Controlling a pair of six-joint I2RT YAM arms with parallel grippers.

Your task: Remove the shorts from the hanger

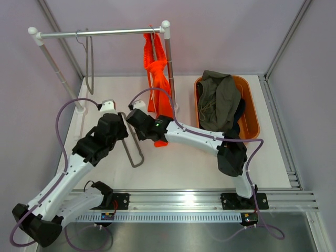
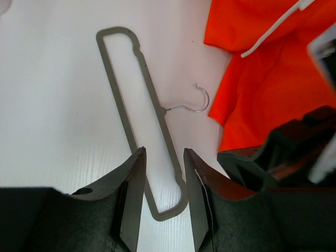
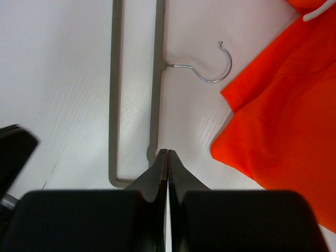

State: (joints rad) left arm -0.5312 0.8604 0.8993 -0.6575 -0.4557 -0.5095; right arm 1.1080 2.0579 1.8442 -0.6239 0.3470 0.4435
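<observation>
I log both arms bent low over the worktop [image 1: 199, 168]: left claw [image 2: 164, 152] apart above grey hanger [image 3: 113, 105], right claw [image 3: 167, 152] pressed together. Orange bin [image 1: 254, 122]: olive-grey shorts [image 1: 220, 100], navy shorts [image 1: 240, 111].

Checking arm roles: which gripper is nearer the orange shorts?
Right. The right gripper sits just left of the orange shorts; the left gripper is farther left, over the grey hanger.

Two slim arms share one build, white plastic links between bulky matte-black joint housings: the left arm [image 1: 68, 173] and the right arm [image 1: 199, 139], each trailing a looping purple cable [image 1: 57, 126]. A tiny green light [image 1: 157, 125] glows by the right wrist. The left gripper [image 2: 164, 150] has black wedge-shaped fingers [image 2: 128, 199]. Black base blocks [image 1: 244, 201] sit on a ribbed silver rail [image 1: 178, 203] along the counter's near edge
</observation>
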